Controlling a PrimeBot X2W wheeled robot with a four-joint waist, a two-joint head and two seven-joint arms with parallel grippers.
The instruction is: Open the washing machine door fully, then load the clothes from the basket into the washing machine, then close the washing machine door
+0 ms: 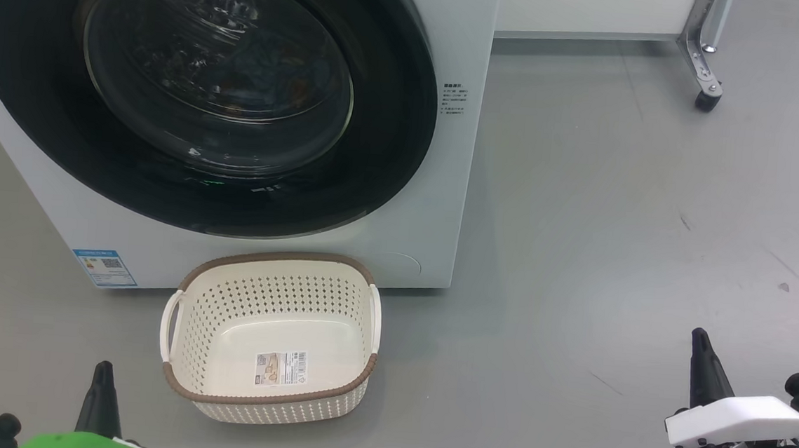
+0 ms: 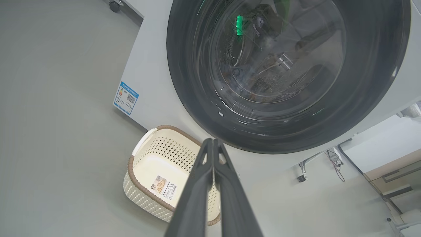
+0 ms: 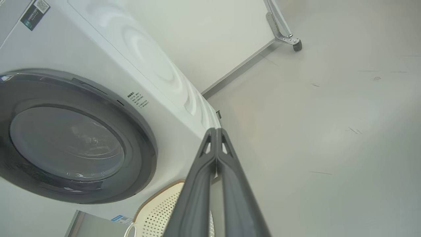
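The white washing machine [image 1: 448, 185] stands at the upper left with its door [image 1: 391, 146] shut flat against the front; the black rim rings the glass window [image 1: 221, 64]. Dim blue and orange-brown patches behind the glass look like the clothes [image 1: 269, 81] inside the drum. Just below the door the cream basket [image 1: 278, 256] sits on the floor, holding nothing but its label sticker. My left gripper [image 1: 103, 372] is shut, low and left of the basket. My right gripper [image 1: 700, 342] is shut, far to the right over the floor. In the wrist views both pairs of fingers [image 2: 212, 142] [image 3: 216, 131] are pressed together on nothing.
A metal leg on a caster [image 1: 705, 98] and a white panel stand at the back right. Open grey floor [image 1: 614, 267] stretches right of the machine. A blue label [image 1: 104, 268] marks the machine's lower left front.
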